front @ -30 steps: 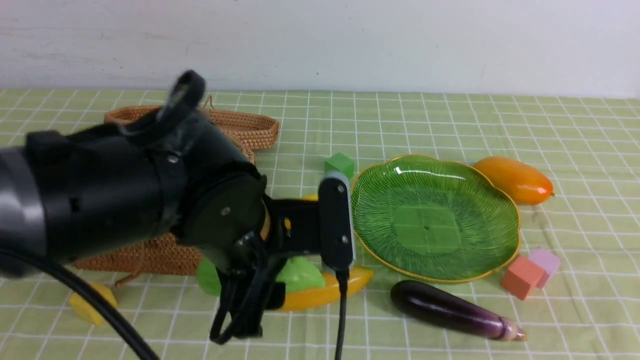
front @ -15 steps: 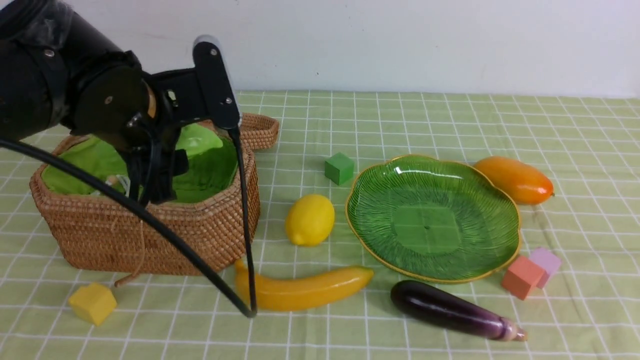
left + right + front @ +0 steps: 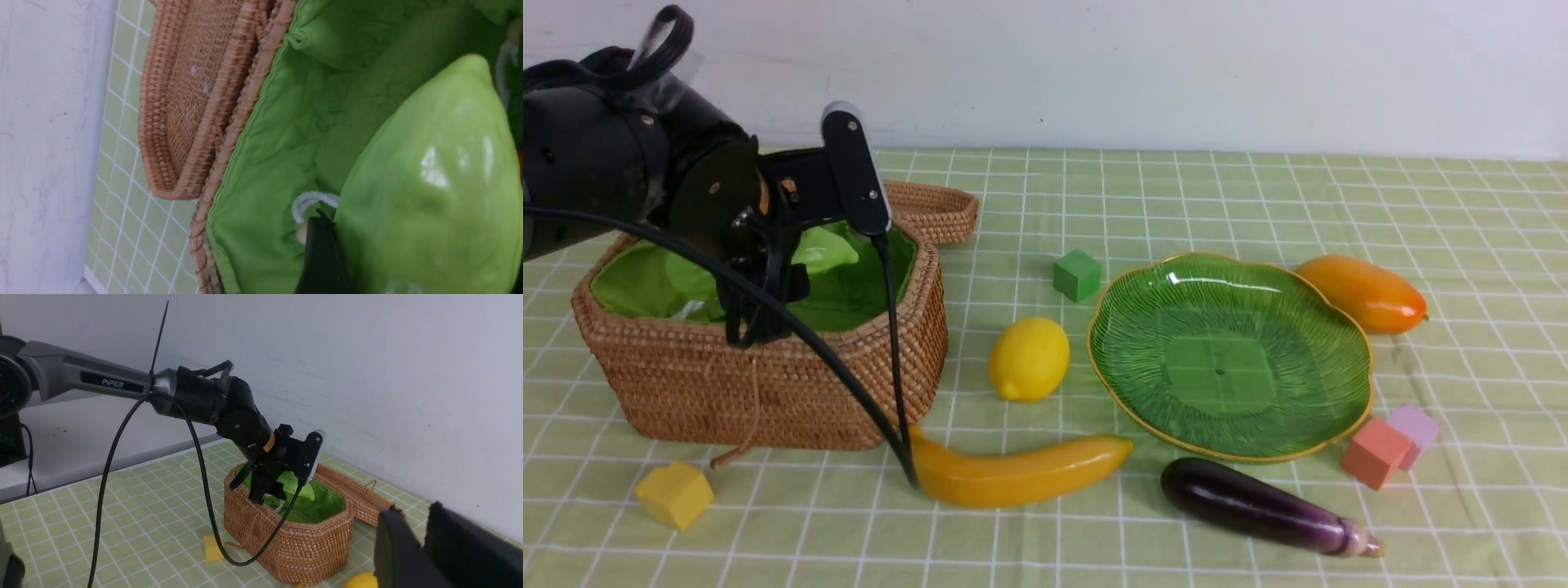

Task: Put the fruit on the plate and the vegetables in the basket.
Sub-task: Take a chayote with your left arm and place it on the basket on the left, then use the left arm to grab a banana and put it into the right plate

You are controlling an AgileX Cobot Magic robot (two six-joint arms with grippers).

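Wicker fills the left of the front view: the basket (image 3: 768,392) sits there with its lid flopped open behind it. The left gripper (image 3: 764,314) hangs over the green lining with its jaws spread wide around the gourd (image 3: 827,247). Arm and cable cover most of the gourd, so only a pale lump peeks out. Up close in the left wrist view, one black finger (image 3: 322,261) presses its glossy side; the other finger is out of frame. I cannot tell whether the gourd touches the lining, and the arm hides whatever else lies in the basket.

At centre is the lemon (image 3: 1029,359). Below it lies the banana (image 3: 1021,474), its left tip behind the cable. The plate (image 3: 1229,355) is right of centre, with the mango (image 3: 1364,292) just beyond its upper-right rim and the eggplant (image 3: 1258,506) near its lower edge. A pink cube (image 3: 1417,425) is half hidden behind an orange cube (image 3: 1374,453).

The right gripper (image 3: 421,522) shows only in the lower right corner of the right wrist view. It is cut off by the frame, its jaws narrowly apart and gripping nothing.
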